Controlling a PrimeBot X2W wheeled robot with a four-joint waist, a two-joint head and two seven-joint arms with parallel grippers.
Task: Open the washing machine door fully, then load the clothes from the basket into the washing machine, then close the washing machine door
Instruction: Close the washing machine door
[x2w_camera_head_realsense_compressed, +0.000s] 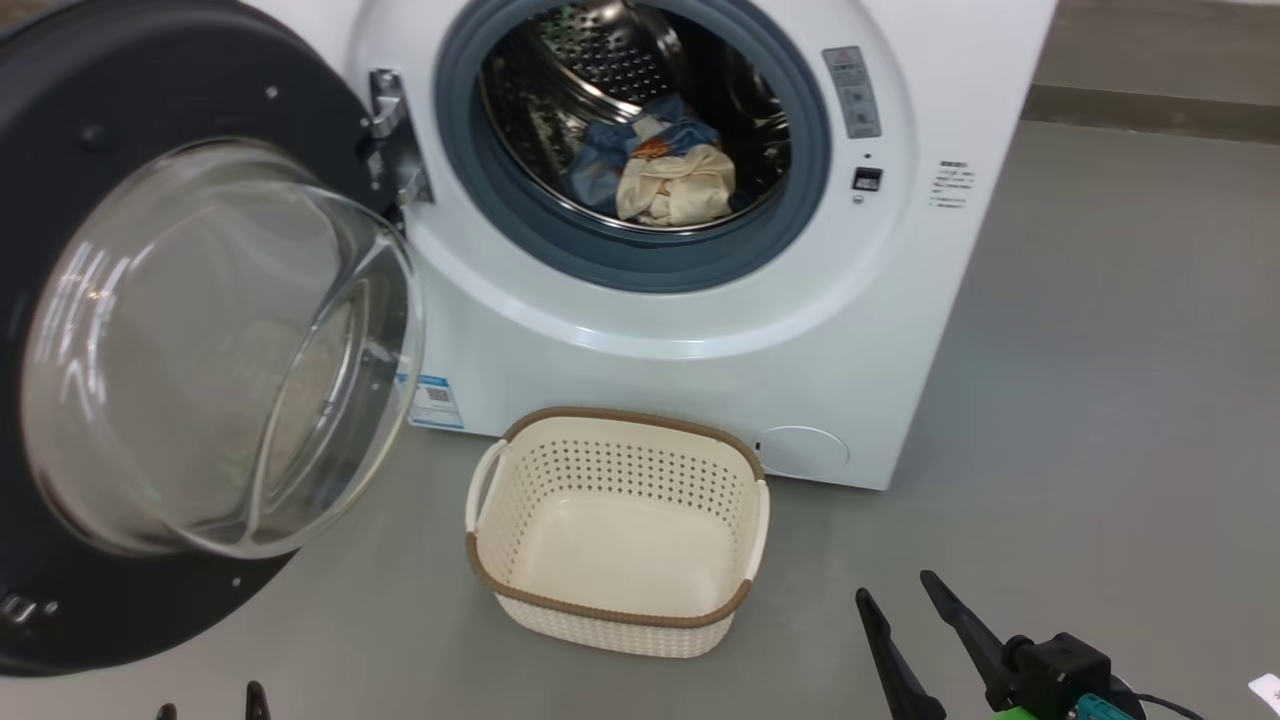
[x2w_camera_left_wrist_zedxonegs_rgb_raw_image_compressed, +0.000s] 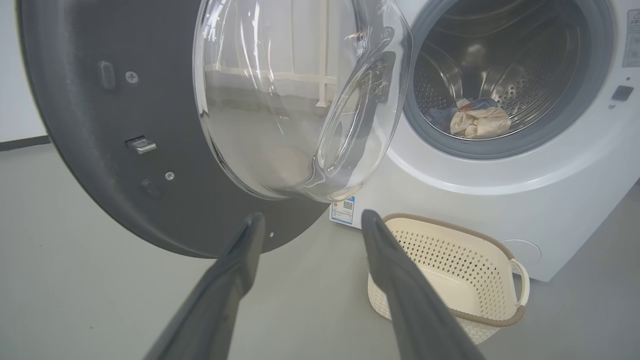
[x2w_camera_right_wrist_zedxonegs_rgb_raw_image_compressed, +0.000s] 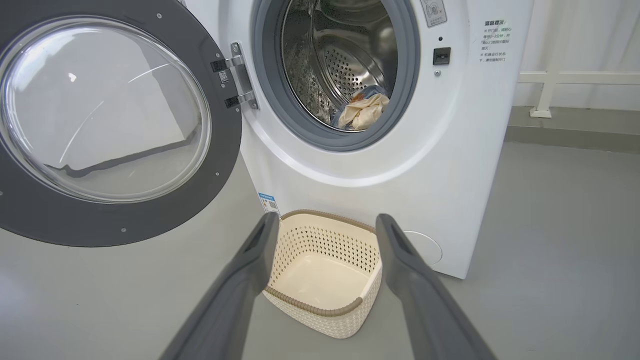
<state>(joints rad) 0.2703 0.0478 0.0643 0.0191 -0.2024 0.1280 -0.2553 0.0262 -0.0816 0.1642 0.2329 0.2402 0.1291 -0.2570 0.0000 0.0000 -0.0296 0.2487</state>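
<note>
While the left end effector (x2w_camera_left_wrist_zedxonegs_rgb_raw_image_compressed: 311, 217) and right end effector (x2w_camera_right_wrist_zedxonegs_rgb_raw_image_compressed: 327, 219) hang spread and empty, the blue and cream clothes (x2w_camera_head_realsense_compressed: 665, 170) lie inside the white front-loading washing machine (x2w_camera_head_realsense_compressed: 700, 330); its blue QR-code sticker (x2w_camera_head_realsense_compressed: 435, 400), low left, is unreadable.

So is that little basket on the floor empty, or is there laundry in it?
Empty. The basket shows a bare cream bottom, and the clothes lie inside the washing machine drum.

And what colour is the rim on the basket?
The basket rim is brown, woven-looking; clearest in the head view.
</note>
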